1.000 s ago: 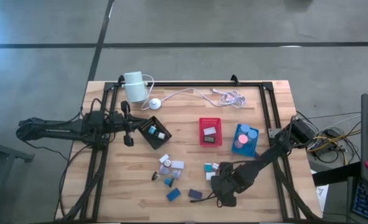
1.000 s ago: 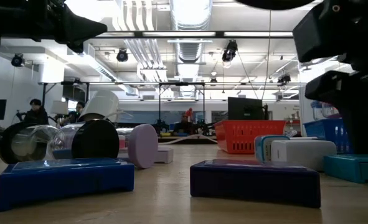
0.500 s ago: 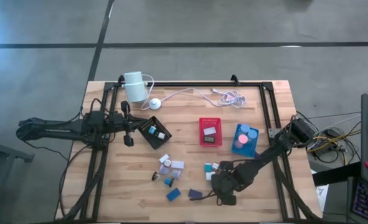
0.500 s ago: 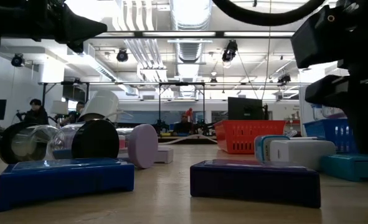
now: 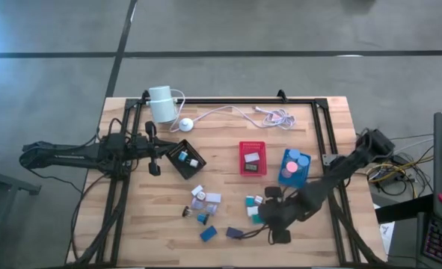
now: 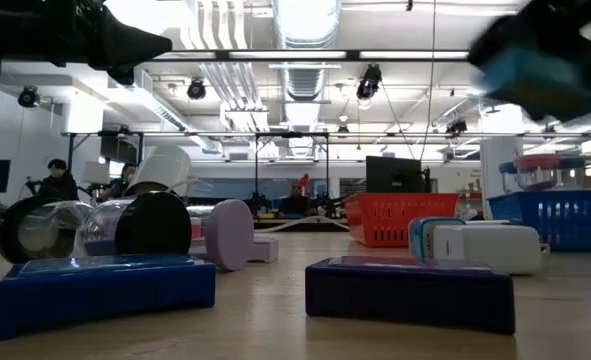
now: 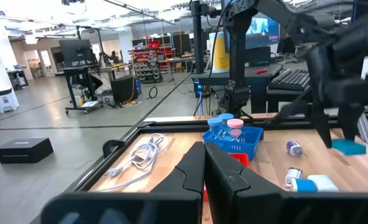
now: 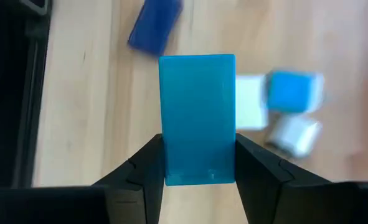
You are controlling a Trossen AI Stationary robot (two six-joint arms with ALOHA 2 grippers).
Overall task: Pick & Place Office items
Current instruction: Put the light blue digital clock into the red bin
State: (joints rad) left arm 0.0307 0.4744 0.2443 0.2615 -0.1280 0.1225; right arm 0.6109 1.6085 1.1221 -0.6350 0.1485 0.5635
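High view: the right tool [image 5: 259,217] is gripping a teal block [image 5: 257,217] above the counter [image 5: 228,134], between the loose pieces [image 5: 204,203] and the blue tray [image 5: 294,169]; the left tool [image 5: 154,149], fingers together and holding nothing, is waiting beside the black tray [image 5: 183,158]. Low view: the block [image 6: 530,75] is hanging blurred well above the wood, so the lift is judged under way; carrying it level and clearing each tray rim is advised. Left wrist view: the block [image 7: 349,147] is showing under the far arm. Right wrist view: the fingers [image 8: 147,167] are clamping the block's [image 8: 197,118] long sides squarely. Bare wood is lying under cluttered workshop ceilings.
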